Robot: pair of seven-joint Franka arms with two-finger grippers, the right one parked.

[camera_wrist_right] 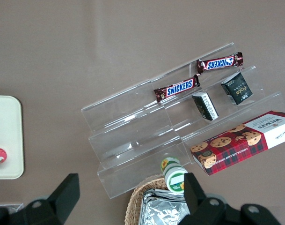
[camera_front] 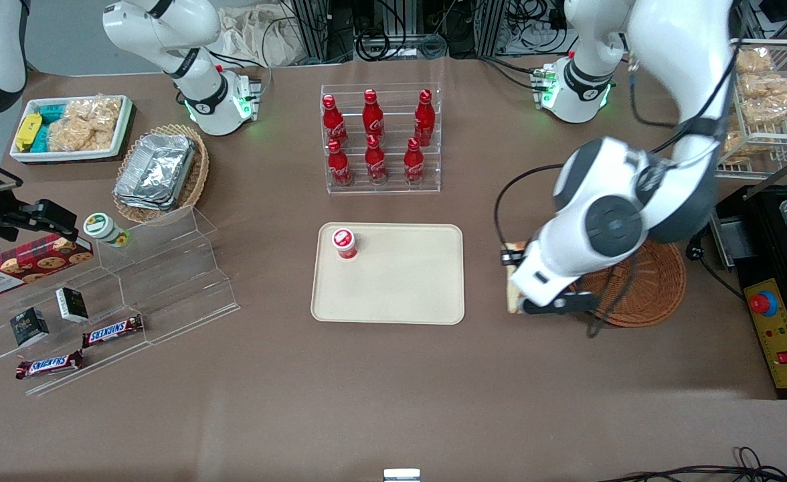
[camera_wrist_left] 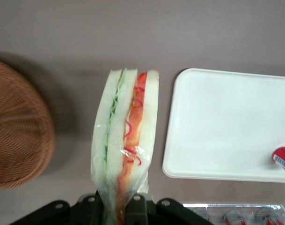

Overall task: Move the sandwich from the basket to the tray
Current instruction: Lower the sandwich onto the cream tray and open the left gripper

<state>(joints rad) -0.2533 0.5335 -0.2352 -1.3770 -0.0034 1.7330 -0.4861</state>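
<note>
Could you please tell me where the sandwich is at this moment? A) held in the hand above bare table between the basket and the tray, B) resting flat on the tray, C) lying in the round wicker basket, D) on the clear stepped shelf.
A: the hand is shut on the sandwich, with bare table under it between the basket and the tray.

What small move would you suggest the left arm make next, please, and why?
Probably carry the sandwich sideways over the tray. The gripper is shut on it, already clear of the basket and above bare table between the two, so only the crossing and lowering remain.
</note>
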